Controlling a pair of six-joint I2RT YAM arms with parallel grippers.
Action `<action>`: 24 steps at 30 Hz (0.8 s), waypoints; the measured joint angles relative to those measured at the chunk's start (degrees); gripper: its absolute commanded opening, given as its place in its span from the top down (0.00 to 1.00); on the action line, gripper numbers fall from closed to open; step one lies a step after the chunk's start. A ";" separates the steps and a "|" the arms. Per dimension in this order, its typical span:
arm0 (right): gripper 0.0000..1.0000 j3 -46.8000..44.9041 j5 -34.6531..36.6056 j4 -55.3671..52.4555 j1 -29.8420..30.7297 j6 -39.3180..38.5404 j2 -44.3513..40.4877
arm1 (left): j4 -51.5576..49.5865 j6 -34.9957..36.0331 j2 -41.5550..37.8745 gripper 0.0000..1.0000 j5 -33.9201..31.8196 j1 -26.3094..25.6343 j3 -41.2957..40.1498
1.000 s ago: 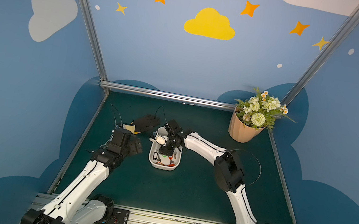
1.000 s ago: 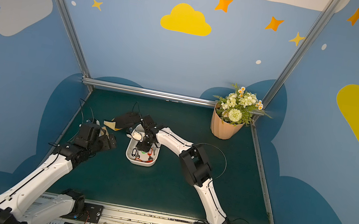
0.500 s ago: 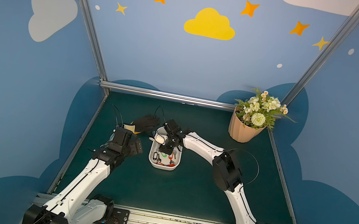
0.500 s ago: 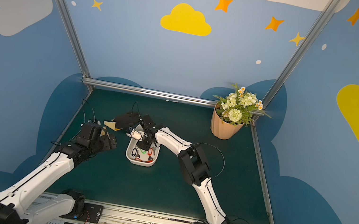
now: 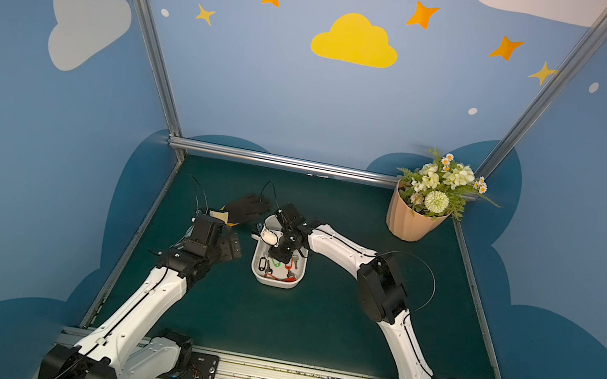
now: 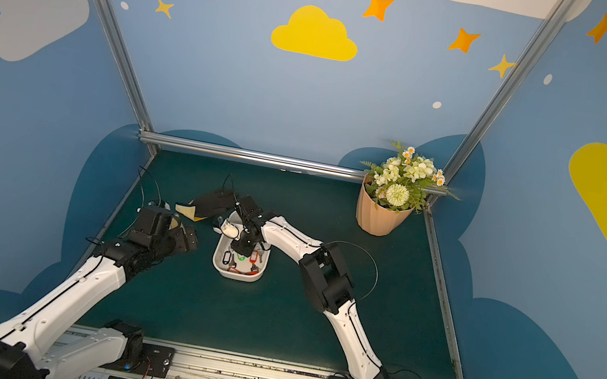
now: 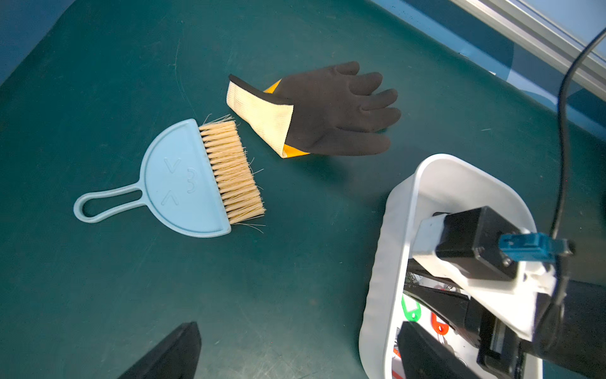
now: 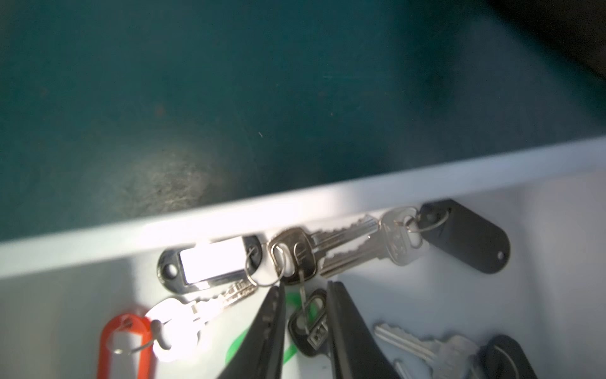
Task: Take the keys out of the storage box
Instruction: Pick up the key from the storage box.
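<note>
The white storage box (image 5: pixel 275 282) (image 6: pixel 236 275) sits mid-table, and several keys (image 5: pixel 279 268) with red, green and black tags lie in it. My right gripper (image 5: pixel 278 255) (image 6: pixel 241 249) reaches down into the box. In the right wrist view the right gripper (image 8: pixel 305 287) has closed in on a key's black tag (image 8: pixel 310 328), a finger (image 8: pixel 269 328) at each edge of it. More keys lie along the box wall (image 8: pixel 295 203). My left gripper (image 5: pixel 230 247) (image 7: pixel 295 357) hovers open and empty just left of the box (image 7: pixel 380 262).
A black glove (image 5: pixel 248 206) (image 7: pixel 334 111) with a yellow cuff lies behind the box's left corner. A light-blue hand brush (image 7: pixel 190 183) lies on the mat near it. A peach flower pot (image 5: pixel 412 222) stands at the back right.
The right gripper's fingers have drawn together inside the box around the black tag. The left arm has barely moved and stays open.
</note>
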 measured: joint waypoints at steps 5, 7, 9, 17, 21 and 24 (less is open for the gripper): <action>0.90 0.00 -0.09 0.22 0.00 0.59 0.00 | 0.00 0.00 0.04 0.00 0.11 0.00 0.00; 0.96 0.00 -0.24 0.28 0.00 0.72 0.00 | 0.00 0.00 0.04 0.00 0.17 0.00 0.00; 1.00 0.00 -0.28 0.31 0.00 1.05 -0.02 | 0.00 0.00 0.04 0.00 0.20 0.00 0.00; 1.00 -0.07 -0.48 0.37 -0.68 2.47 -0.81 | 0.00 0.00 0.04 0.00 0.24 0.00 0.02; 1.00 -1.11 -1.33 0.55 -1.53 4.61 -4.63 | 0.00 0.00 0.04 0.00 0.37 0.00 0.02; 1.00 -2.34 -1.81 0.70 -2.69 7.13 -9.35 | 0.00 0.00 0.04 0.00 0.39 0.00 0.00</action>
